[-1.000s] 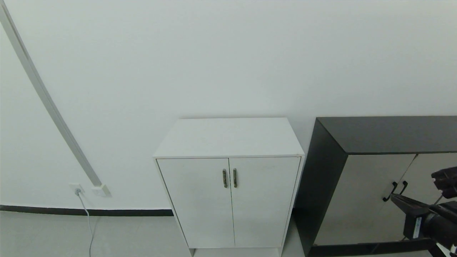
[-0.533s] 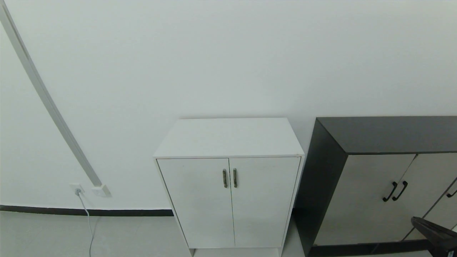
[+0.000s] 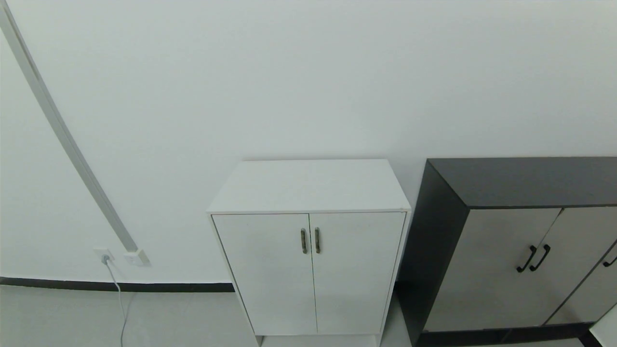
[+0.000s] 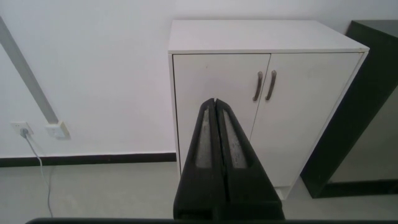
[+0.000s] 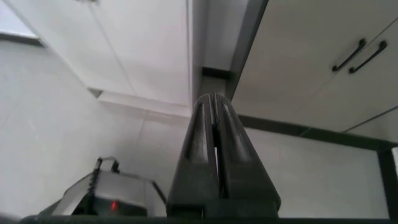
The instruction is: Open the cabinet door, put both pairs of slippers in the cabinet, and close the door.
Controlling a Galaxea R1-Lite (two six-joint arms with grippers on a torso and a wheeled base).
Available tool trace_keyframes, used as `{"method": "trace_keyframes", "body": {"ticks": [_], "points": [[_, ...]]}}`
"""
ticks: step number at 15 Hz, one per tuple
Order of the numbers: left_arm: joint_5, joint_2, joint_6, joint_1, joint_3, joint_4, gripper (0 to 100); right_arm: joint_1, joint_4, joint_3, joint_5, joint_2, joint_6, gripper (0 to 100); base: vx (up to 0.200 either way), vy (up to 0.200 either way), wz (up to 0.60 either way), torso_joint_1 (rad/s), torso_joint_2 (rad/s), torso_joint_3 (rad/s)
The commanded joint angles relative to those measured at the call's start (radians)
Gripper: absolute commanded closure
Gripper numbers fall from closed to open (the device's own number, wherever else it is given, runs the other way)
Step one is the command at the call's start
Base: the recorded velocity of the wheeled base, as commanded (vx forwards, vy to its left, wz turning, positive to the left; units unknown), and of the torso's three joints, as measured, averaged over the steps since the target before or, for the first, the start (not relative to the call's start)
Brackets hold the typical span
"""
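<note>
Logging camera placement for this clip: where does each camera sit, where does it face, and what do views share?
Head view: on the robot's head, facing forward and down at the white cabinet, black cabinet beside it.
Left wrist view: on the left wrist, looking along the shut left claw at the white cabinet's handles.
Right wrist view: on the right wrist, looking down past the shut right claw at the floor.
Shared: all three show both cabinets.

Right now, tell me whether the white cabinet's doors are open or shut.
Shut. Both doors of the white cabinet sit flush, handles side by side at the middle seam.
</note>
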Motion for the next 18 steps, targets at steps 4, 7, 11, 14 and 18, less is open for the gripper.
{"method": "trace_keyframes", "body": {"ticks": [4, 7, 11, 14, 18], "points": [[0.0, 0.001, 0.0, 0.0, 0.0, 0.0, 100, 0.013, 0.197, 0.001, 0.053, -0.247, 0.0, 100, 0.0, 0.0, 0.0, 0.0, 0.0, 0.0], [0.0, 0.001, 0.0, 0.0, 0.0, 0.0, 100, 0.023, 0.215, 0.001, 0.053, -0.299, 0.01, 100, 0.0, 0.0, 0.0, 0.0, 0.0, 0.0], [0.002, 0.001, -0.002, 0.0, 0.0, 0.0, 100, 0.066, 0.266, -0.001, 0.061, -0.341, 0.02, 100, 0.0, 0.0, 0.0, 0.0, 0.0, 0.0], [0.0, 0.001, 0.0, 0.0, 0.0, 0.0, 100, 0.039, 0.261, -0.001, 0.053, -0.427, 0.015, 100, 0.0, 0.0, 0.0, 0.0, 0.0, 0.0], [0.0, 0.001, -0.002, 0.001, 0.0, 0.0, 100, -0.098, 0.26, 0.001, 0.053, -0.552, 0.017, 100, 0.0, 0.0, 0.0, 0.0, 0.0, 0.0]]}}
